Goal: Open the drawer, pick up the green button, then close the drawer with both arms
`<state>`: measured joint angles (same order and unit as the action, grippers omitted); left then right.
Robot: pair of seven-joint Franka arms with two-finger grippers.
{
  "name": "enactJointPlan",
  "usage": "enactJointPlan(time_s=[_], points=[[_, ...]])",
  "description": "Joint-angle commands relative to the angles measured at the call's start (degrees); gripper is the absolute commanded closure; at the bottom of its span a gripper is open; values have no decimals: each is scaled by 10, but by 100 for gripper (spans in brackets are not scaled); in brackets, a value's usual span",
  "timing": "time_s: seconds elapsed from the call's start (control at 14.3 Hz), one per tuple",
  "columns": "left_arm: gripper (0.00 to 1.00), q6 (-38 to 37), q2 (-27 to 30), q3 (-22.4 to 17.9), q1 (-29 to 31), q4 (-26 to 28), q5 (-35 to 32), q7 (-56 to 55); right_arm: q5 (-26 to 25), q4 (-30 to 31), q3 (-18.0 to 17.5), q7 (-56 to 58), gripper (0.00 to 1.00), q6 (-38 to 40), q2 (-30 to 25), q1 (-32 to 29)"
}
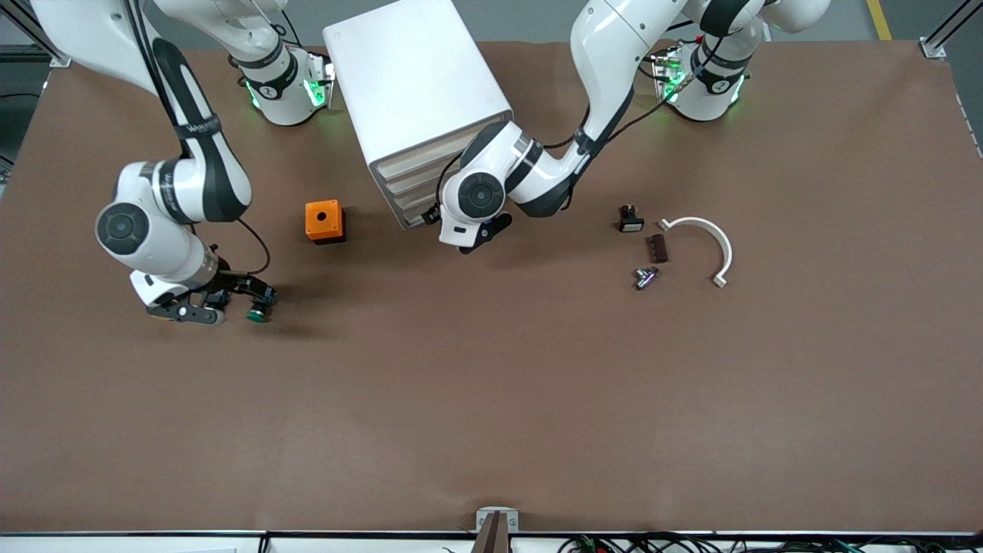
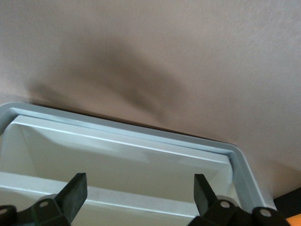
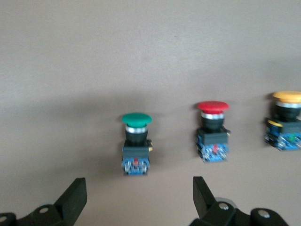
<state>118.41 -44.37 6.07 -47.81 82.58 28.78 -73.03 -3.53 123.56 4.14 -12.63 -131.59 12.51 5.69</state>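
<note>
The green button [image 1: 259,313] is seen on the table, low in the frame at the right arm's end, just ahead of the right gripper [image 3: 138,193], whose fingers are spread and empty. The left gripper [image 2: 138,190], also spread, is held at the drawer [image 2: 141,141], judged closed.

A robotics lab or test cell, by the look of it; two white arms [image 1: 177,192] are bolted at the edge of a broad brown-covered desk [image 1: 491,399], their bases lit green; aluminium frame posts [image 1: 948,27] stand at the corners; cables [image 1: 653,544] trail along the front rail; grey floor carries a yellow line [image 1: 879,19].
</note>
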Motion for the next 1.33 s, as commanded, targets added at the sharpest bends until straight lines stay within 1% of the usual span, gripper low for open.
enactJointPlan(time_s=[0.0,0.14,0.21,0.28,0.49,0.63,0.84,1.05,1.26], points=[[0,-4,13,-17,8,-18,-58,-5,0,5,-2,30,0,75,-70,-5],[0,-4,13,-45,11,-37,-65,-6,0,-9,1,46,0,126,-100,-8],[0,-4,17,-69,10,-39,-65,-5,0,-23,2,57,0,155,-114,-14],[0,-4,28,-84,10,-38,-67,-4,1,-35,2,66,0,181,-124,-20],[0,-8,64,-126,19,-37,-129,-2,1,-85,3,104,0,264,-156,-38],[0,-32,91,-132,46,-34,-159,8,20,-132,3,117,0,328,-164,-45],[0,-93,128,-132,78,-33,-193,60,20,-201,3,118,0,396,-159,-53],[0,-164,178,-132,117,-31,-205,147,20,-216,3,118,0,404,-156,-54],[0,-245,220,-131,167,-30,-207,273,20,-238,1,118,0,407,-146,-51]])
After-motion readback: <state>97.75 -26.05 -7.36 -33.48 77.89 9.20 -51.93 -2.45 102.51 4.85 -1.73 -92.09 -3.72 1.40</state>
